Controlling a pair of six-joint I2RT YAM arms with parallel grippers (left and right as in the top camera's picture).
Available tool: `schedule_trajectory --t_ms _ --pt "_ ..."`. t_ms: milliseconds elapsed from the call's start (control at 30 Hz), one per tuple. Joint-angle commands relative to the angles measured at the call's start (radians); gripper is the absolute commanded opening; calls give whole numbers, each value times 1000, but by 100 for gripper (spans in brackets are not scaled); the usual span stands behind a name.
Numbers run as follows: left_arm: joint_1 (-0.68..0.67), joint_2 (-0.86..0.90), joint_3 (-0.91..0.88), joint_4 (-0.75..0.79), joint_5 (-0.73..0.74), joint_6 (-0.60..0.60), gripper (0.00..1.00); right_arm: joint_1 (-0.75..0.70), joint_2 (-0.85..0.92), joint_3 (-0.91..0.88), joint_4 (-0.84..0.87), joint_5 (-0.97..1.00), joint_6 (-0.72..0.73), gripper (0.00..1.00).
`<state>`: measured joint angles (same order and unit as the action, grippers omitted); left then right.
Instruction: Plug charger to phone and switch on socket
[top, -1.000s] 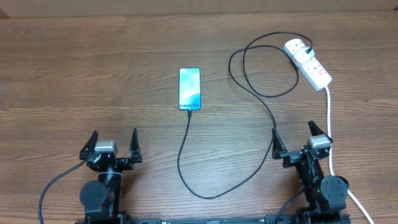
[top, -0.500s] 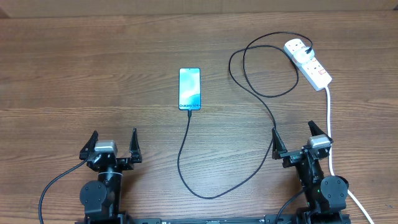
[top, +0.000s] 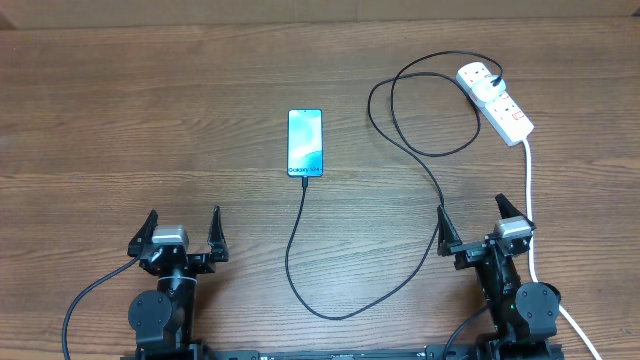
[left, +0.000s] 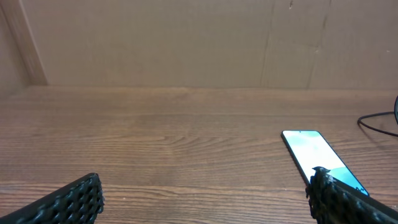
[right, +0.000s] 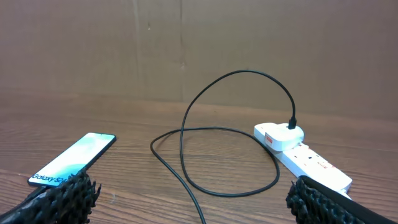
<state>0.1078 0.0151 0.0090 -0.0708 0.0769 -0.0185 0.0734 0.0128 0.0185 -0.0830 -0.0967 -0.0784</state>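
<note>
The phone (top: 306, 143) lies flat mid-table, its turquoise screen up, and also shows as the phone (left: 314, 155) and the phone (right: 71, 158). The charger (top: 300, 260) is a thin black cable. Its tip meets the phone's near end; it curves across the wood and loops up to the white plug in the socket (top: 497, 100). The charger (right: 230, 134) and socket (right: 308, 157) show in the right wrist view. My left gripper (top: 183, 225) stands open at the near left, well short of the phone. My right gripper (top: 470, 215) stands open at the near right, the cable passing its left finger.
A thick white cord (top: 530, 200) runs from the socket down the right side, close past my right arm. A cardboard wall (left: 186, 43) closes off the far edge of the wooden table (top: 120, 120).
</note>
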Motion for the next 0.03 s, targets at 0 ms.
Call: schedule_trajectory --t_ms 0 --pt "10 -11 -4 -3 -7 15 100 4 -10 -10 5 9 6 100"
